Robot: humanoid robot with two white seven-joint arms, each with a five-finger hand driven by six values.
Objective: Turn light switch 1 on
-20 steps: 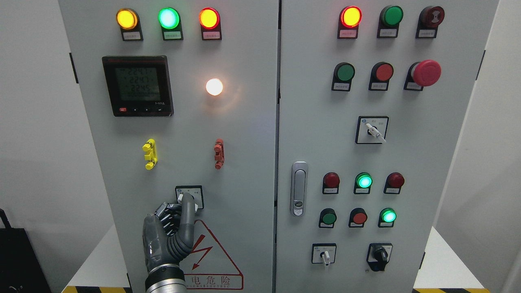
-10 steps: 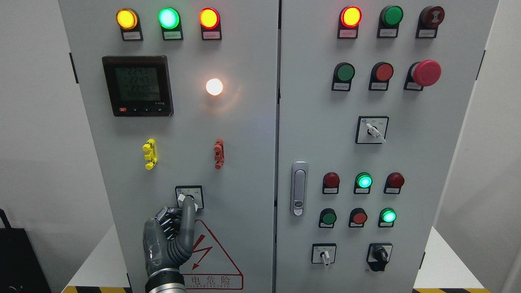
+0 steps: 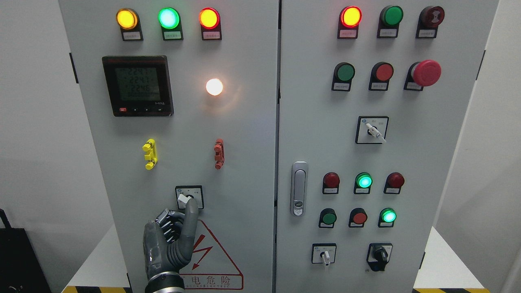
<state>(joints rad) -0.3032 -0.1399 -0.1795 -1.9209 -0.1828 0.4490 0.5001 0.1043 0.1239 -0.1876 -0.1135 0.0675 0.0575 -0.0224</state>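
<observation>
The left hand [image 3: 169, 240], fingers curled with one extended, touches the light switch [image 3: 189, 197] low on the left cabinet door [image 3: 244, 142]; that fingertip could slip off the small knob.

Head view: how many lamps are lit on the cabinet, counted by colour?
Green lamps: 3
Red lamps: 2
Yellow lamp: 1
White lamp: 1
Total: 7
</observation>
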